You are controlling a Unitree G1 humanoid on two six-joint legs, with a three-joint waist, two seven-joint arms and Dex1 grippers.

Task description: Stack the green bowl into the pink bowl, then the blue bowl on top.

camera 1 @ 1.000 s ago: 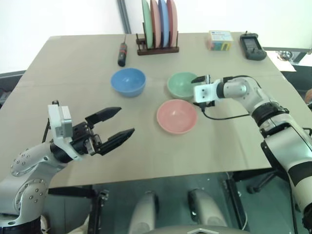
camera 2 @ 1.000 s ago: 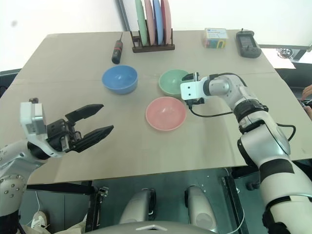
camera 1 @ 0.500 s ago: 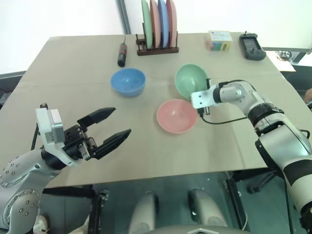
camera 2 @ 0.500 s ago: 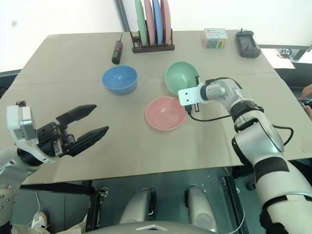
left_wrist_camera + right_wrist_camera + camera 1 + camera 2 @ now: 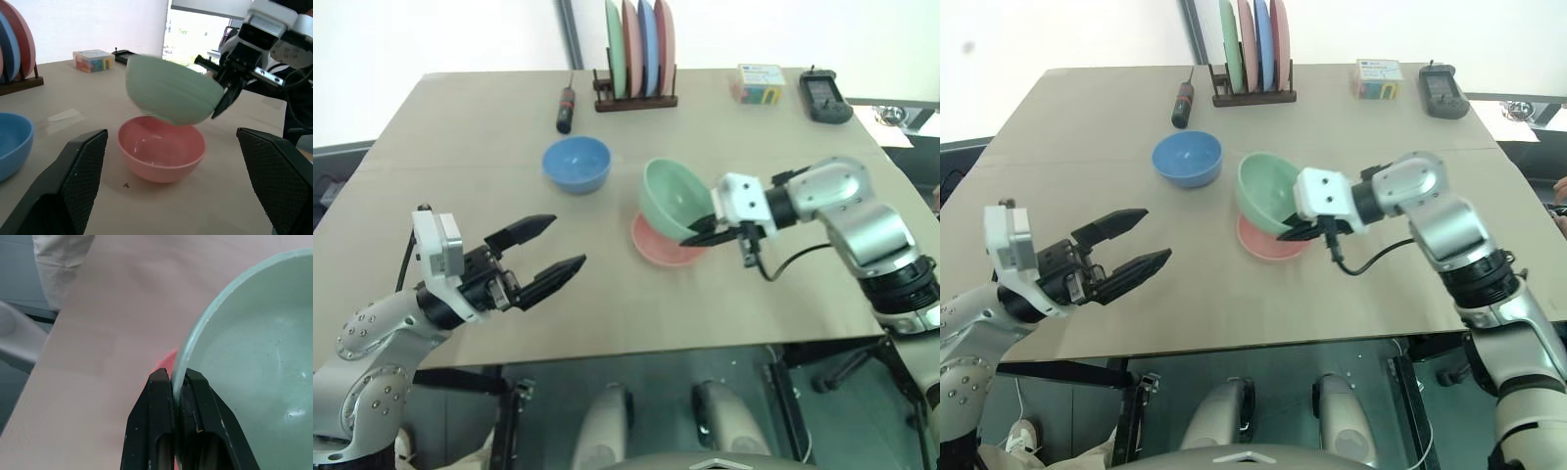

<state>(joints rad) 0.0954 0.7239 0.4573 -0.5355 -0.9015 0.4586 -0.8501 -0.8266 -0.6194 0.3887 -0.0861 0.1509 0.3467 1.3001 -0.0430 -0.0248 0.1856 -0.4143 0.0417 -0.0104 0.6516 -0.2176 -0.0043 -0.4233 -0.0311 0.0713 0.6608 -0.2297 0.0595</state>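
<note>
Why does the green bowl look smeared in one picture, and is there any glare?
In the left wrist view the green bowl is motion-blurred while the pink bowl beneath stays sharp, and the bright window behind is washed out; in the right wrist view the right hand pinching its rim looks crisp.

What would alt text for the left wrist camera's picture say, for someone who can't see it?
A pale green bowl, tilted and pinched at its rim by the right gripper, hangs just above a pink bowl on a tan table. The left gripper's two black fingers stand wide apart in the foreground, and a blue bowl sits off to one side.
</note>
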